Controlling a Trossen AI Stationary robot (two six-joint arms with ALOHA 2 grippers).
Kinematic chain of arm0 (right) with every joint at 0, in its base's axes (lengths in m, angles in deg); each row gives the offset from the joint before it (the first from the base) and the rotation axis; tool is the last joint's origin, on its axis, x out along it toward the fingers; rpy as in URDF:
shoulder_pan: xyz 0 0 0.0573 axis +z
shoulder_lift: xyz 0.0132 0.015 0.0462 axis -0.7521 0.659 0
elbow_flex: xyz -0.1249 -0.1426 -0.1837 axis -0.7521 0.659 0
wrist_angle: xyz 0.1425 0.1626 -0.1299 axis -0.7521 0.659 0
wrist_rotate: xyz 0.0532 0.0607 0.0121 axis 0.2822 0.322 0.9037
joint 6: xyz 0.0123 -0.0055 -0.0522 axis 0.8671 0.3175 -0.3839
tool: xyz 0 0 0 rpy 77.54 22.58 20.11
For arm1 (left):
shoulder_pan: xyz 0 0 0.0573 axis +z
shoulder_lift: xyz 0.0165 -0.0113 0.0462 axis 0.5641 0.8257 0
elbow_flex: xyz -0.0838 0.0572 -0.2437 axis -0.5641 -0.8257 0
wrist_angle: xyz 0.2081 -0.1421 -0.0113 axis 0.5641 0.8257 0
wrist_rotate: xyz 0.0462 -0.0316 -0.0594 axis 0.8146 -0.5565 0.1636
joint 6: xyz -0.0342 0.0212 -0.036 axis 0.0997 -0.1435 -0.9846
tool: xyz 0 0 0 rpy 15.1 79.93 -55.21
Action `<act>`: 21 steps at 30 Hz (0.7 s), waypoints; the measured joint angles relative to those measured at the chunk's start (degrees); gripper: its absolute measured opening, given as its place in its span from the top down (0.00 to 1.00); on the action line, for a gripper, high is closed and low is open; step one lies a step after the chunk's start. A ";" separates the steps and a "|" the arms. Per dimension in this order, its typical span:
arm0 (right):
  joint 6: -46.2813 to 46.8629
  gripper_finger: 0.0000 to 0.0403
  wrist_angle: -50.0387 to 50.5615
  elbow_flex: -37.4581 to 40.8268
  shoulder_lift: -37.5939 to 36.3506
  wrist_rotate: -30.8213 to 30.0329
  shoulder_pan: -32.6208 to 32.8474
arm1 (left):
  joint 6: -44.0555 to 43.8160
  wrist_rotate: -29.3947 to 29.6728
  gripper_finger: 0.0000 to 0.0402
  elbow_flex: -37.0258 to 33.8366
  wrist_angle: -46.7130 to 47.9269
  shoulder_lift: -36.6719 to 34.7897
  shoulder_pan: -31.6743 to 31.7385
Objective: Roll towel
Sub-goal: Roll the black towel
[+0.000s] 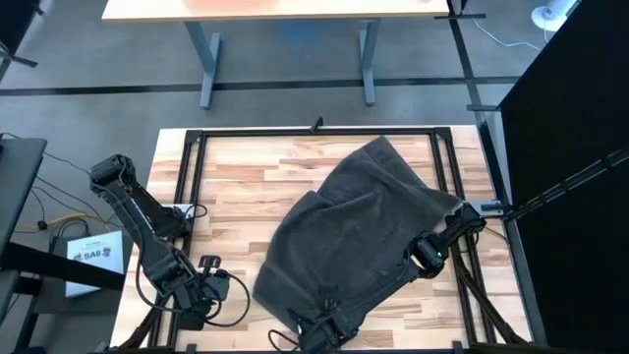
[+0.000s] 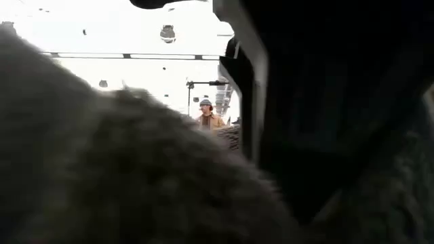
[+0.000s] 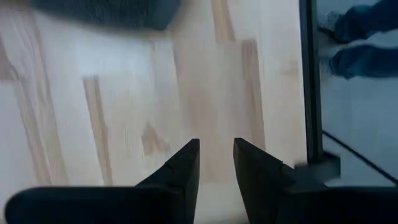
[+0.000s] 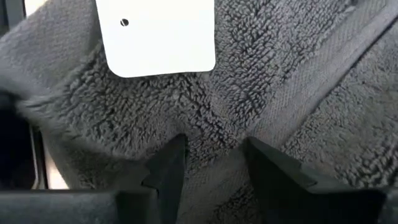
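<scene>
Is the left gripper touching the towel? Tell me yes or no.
No, the left gripper hovers over bare table, with the towel lying well ahead of it.

one towel [image 1: 349, 231] was out, a dark grey heap on the wooden table [image 1: 236, 187], and there was just that one table under it. one white tag [image 4: 158, 34] showed on the towel. two robot arms were there: the left gripper [image 3: 216, 163] sat off the towel's corner over bare wood, and the right gripper [image 4: 214, 152] was right on the towel below the tag. far behind the towel i counted one person [image 2: 207, 116]. a second table [image 1: 285, 10] stood beyond the first.
</scene>
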 joint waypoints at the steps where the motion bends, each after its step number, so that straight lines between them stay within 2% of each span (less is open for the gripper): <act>1: 0.00 0.61 0.76 0.00 0.01 -0.12 0.23 | 0.49 0.08 0.79 0.00 -1.01 0.48 0.63; 10: 1.69 0.61 6.41 0.23 -0.01 -5.42 2.73 | 2.95 -1.33 0.79 0.00 -13.42 11.47 7.59; 16: 3.23 0.61 5.50 0.33 -0.28 -4.77 2.04 | -5.13 2.35 0.79 -0.01 -23.60 19.26 7.93; 18: 3.25 0.61 5.40 0.33 -0.28 -4.69 1.94 | -8.27 3.10 0.79 0.00 -24.38 20.74 7.45; 21: 3.58 0.61 5.30 0.33 -0.28 -4.72 1.94 | -13.18 7.42 0.79 0.00 -22.57 22.01 6.46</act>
